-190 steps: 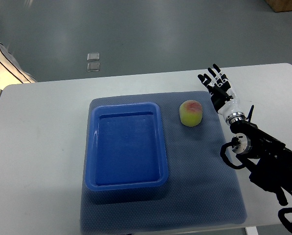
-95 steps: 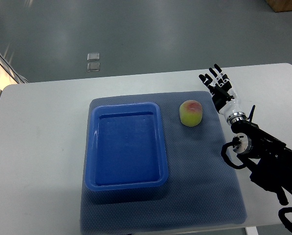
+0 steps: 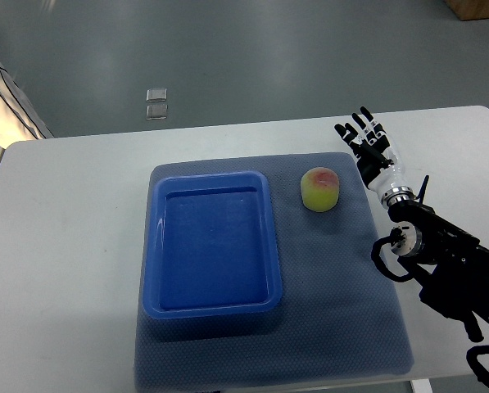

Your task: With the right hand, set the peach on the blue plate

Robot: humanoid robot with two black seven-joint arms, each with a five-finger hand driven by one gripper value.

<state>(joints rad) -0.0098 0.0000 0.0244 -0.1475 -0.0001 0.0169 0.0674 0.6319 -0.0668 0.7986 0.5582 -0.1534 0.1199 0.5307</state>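
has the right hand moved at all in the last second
Yes, slightly: the right hand drifted rightward, away from the peach, which stayed put.

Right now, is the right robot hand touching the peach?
Apart. The top view shows a strip of grey mat between the peach and the right robot hand, whose fingers are spread and hold nothing.

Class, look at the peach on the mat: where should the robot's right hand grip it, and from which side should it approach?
Likely grip the peach around its rounded middle, fingers on opposite sides. Come from its right and above: the open right hand is already there with nothing between, while the blue plate crowds the peach's left.
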